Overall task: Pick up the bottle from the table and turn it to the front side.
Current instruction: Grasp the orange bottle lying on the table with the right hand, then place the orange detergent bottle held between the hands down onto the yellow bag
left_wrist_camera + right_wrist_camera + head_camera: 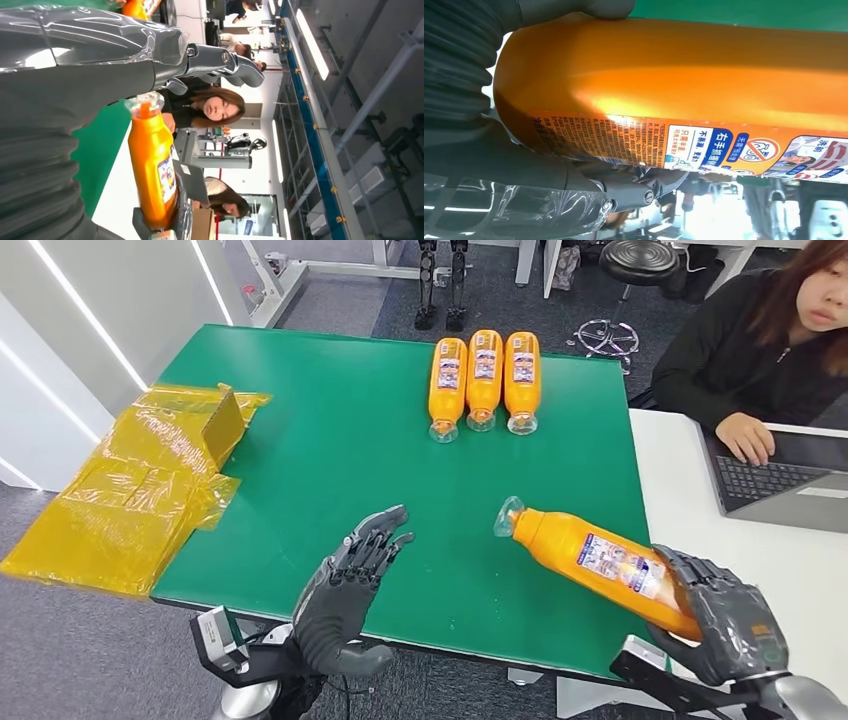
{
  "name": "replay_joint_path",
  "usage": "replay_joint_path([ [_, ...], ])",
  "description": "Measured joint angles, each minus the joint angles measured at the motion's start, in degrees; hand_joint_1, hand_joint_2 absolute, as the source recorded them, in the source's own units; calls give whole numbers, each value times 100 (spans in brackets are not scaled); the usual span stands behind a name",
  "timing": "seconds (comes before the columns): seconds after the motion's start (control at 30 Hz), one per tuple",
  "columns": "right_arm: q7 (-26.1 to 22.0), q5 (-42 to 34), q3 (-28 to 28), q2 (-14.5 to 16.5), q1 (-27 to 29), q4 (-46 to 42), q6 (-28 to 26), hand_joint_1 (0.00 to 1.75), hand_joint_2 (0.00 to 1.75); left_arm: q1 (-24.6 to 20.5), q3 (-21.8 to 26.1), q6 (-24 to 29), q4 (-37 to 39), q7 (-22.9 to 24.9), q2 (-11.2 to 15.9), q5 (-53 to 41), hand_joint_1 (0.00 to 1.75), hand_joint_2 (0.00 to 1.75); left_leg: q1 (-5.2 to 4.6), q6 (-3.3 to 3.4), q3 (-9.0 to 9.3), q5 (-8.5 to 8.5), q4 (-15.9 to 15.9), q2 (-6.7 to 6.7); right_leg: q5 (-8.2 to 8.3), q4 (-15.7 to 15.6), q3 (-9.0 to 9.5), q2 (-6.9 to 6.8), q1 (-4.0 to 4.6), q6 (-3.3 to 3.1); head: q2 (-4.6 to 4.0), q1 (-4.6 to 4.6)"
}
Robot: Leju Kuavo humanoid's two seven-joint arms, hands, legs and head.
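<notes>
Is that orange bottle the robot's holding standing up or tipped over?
Tipped: the bottle slants, cap toward the table middle, base gripped in the right hand.

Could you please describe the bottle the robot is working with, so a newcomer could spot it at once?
On the green table, look to the near right edge. The orange bottle there is held by the right hand, cap pointing left, unlike the three bottles lying together at the far side.

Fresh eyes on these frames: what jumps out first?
The orange bottle held near its base by the right robot hand, lifted at the green table's near right, clear cap pointing at the open left robot hand. Next, three matching orange bottles lying side by side at the far edge, and a cardboard box wrapped in yellow tape over the left edge.
</notes>
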Motion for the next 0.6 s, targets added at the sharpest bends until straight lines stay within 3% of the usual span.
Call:
replay_joint_path([
  [0.27, -149, 500, -591, 499, 708, -528, -508, 175, 175, -111, -14, 184, 69, 183, -79, 419, 0, 175, 0, 0, 8, 0, 1, 6, 1, 0, 2, 10, -1, -1, 0, 0],
  [0.47, -438, 277, -496, 795, 893, -633, -1559, 175, 175, -121, -34, 215, 214, 277, -129, 800, 0, 175, 0, -2, 9, -2, 0, 16, 0, 0, 2, 19, 0, -1, 0, -1],
  [0.6, -543, 213, -174, 971, 890, -604, -1932, 175, 175, -144, -128, 179, 313, 293, -156, 921, 0, 175, 0, -2, 10, -2, 0, 24, 1, 0, 2, 22, 0, -1, 0, 1],
])
